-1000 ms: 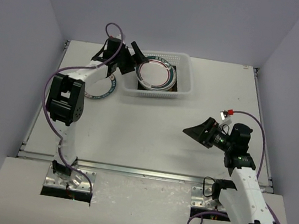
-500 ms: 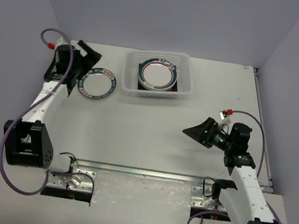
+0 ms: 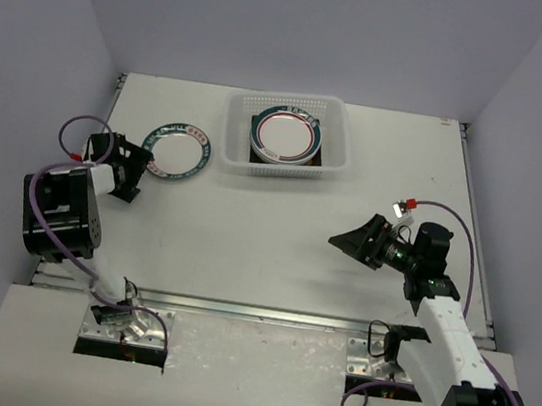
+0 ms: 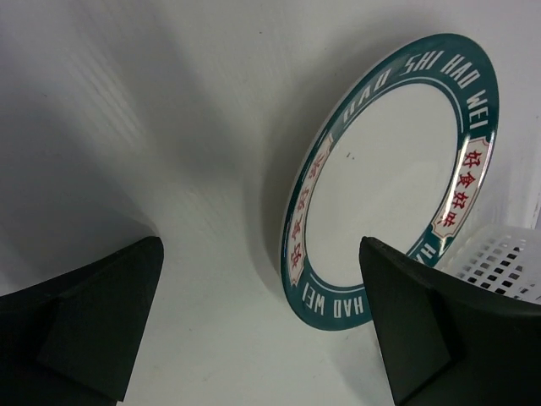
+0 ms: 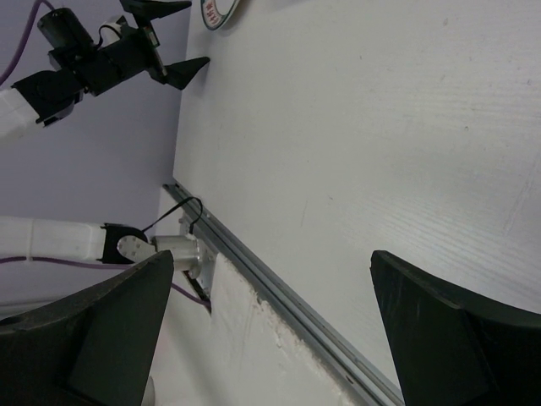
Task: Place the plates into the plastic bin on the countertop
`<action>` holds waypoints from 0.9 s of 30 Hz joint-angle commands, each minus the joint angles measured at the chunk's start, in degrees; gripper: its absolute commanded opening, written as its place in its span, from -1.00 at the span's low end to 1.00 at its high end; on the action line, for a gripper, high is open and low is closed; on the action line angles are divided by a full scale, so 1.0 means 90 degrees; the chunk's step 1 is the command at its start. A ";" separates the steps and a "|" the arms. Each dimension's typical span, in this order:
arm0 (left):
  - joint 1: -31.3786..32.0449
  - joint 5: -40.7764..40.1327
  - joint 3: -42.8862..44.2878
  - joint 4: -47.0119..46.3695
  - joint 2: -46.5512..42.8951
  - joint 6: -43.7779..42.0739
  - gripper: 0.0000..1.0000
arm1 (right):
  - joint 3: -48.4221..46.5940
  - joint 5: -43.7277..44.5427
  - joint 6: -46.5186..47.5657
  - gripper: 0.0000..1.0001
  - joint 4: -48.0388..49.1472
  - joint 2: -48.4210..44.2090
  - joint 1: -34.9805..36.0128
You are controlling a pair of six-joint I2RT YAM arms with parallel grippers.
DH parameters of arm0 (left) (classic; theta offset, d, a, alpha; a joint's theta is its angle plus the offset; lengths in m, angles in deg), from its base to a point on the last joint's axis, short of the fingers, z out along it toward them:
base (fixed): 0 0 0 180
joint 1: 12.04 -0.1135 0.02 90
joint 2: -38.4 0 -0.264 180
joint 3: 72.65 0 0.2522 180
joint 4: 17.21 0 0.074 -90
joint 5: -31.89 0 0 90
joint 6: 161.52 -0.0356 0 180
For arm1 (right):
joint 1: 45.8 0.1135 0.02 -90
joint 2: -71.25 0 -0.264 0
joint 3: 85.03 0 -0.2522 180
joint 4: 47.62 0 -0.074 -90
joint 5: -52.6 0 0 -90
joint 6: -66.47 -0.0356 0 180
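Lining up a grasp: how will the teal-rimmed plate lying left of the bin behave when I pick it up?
The teal-rimmed plate looks rigid, so it should not flex. Its glaze shines with reflections, so it is probably slippery in the jaws. It lies flat on the countertop, so a nudge will likely slide it rather than tip it.

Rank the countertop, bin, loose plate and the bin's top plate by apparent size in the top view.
1. countertop
2. bin
3. loose plate and top plate in the bin: these look about alike, so neither ranks above the other.
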 commanded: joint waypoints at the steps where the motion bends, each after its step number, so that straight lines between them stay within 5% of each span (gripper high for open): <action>1: -0.0052 0.0321 0.0062 -0.0918 0.0425 0.0095 0.94 | -0.0004 -0.0213 0.0117 0.98 0.0425 0.0103 -0.0013; 12: -0.0042 0.0258 -0.0177 -0.1441 0.1010 0.0127 0.00 | 0.0011 -0.0024 0.0191 0.98 0.0378 -0.0152 -0.0018; 17: -0.0032 0.0341 -0.0138 -0.1597 0.1082 0.0109 -0.70 | 0.0020 0.0031 0.0234 0.98 0.0323 -0.0141 -0.0213; 22: -0.0023 0.0464 -0.0079 -0.1710 0.1178 0.0079 -0.99 | 0.0030 0.0069 0.0310 0.97 0.0285 -0.0179 -0.0232; 27: -0.0027 0.0600 -0.0740 -0.2514 0.0307 0.0312 -1.00 | 0.0049 0.0089 0.0396 0.98 0.0190 -0.0219 -0.0267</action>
